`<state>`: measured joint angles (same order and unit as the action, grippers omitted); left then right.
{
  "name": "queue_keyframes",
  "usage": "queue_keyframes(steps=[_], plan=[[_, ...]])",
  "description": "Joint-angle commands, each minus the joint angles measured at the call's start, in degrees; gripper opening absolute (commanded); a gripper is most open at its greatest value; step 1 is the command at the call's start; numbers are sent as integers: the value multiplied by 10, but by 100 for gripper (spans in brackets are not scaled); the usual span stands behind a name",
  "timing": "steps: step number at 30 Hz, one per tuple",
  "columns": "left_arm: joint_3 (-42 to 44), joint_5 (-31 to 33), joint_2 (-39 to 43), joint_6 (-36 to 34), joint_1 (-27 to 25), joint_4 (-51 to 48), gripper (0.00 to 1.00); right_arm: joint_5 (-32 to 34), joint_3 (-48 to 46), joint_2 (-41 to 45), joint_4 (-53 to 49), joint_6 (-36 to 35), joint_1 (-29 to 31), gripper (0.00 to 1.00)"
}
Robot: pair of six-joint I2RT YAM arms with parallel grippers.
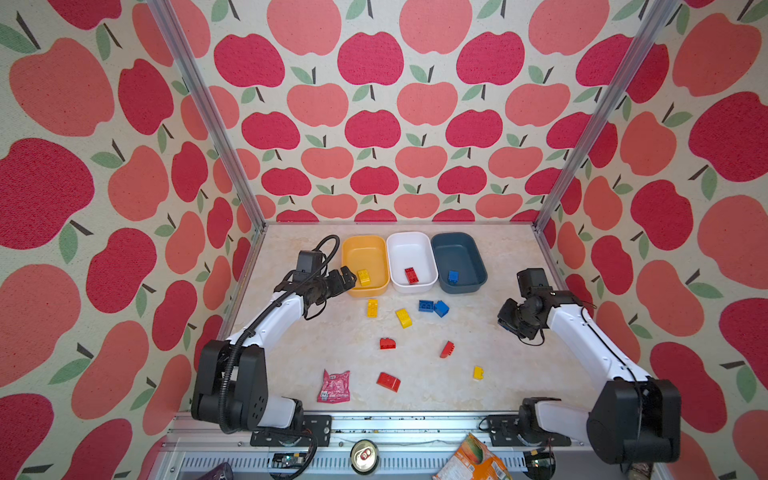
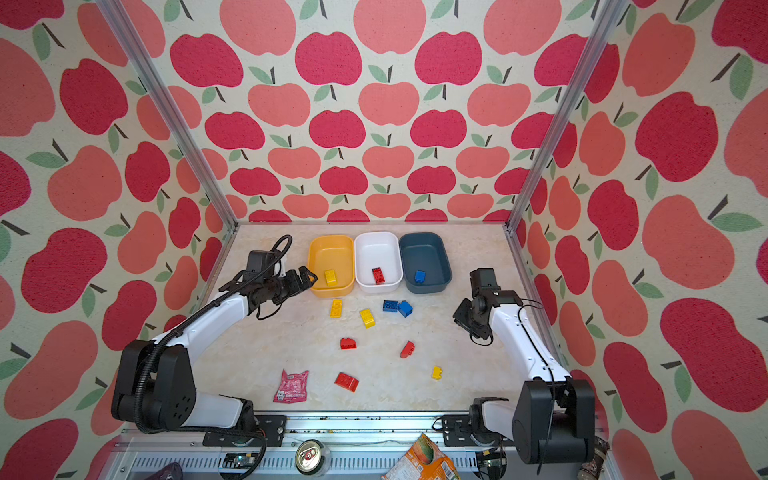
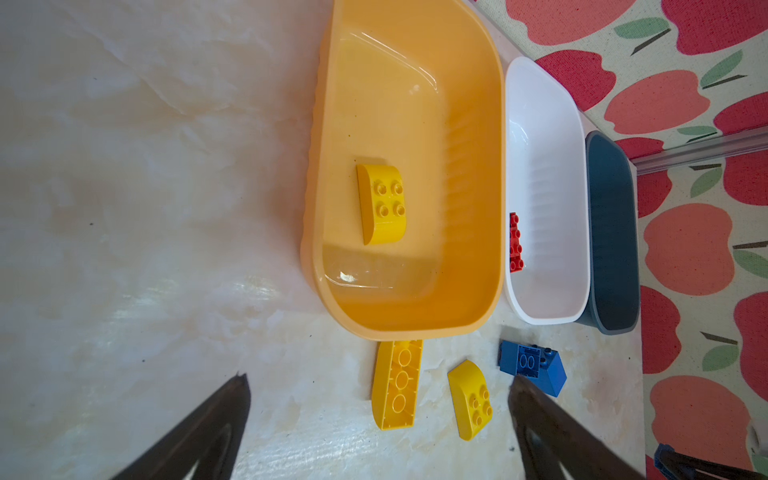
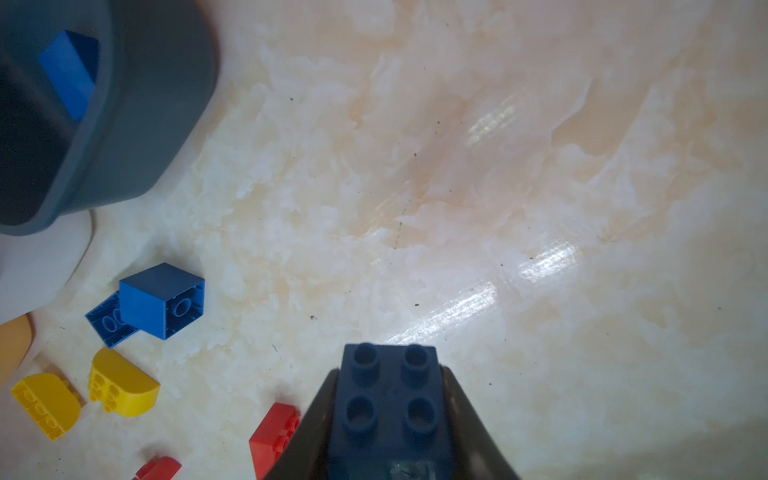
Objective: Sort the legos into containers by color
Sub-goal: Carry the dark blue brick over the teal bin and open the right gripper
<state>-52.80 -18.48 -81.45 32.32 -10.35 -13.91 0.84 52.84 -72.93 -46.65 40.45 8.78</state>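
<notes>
Snugly, the dark blue brick (image 4: 388, 415) sits clamped inside the right tool (image 4: 390, 374).

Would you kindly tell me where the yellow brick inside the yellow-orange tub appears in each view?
Both top views: yellow brick near the yellow-orange tub's front wall.
Left wrist: picture centre, on the tub floor.
Right wrist: not in it.
Shared landmark: the loose blue brick pair.
</notes>
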Motion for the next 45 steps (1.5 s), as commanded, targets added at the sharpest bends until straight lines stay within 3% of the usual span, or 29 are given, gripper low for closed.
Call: queue_keyframes(steps=[1, 14, 26, 31, 35, 38, 45], plan=[[10, 3, 18, 7, 3, -13, 99, 24, 56, -37, -10, -46, 23, 34], [29, 11, 56, 11, 3, -22, 99, 55, 302, -266, 21, -172, 100, 35], [48, 20, 100, 13, 5, -38, 99, 76, 472, -448, 10, -233, 112, 35], [49, 22, 106, 13, 6, -41, 99, 73, 490, -477, 5, -236, 112, 42], [49, 21, 106, 13, 6, -41, 99, 66, 490, -478, 5, -233, 112, 57], [49, 20, 104, 13, 7, -39, 99, 65, 491, -474, 4, -233, 111, 63], [52, 19, 99, 17, 7, -31, 99, 62, 490, -460, -1, -233, 111, 64]])
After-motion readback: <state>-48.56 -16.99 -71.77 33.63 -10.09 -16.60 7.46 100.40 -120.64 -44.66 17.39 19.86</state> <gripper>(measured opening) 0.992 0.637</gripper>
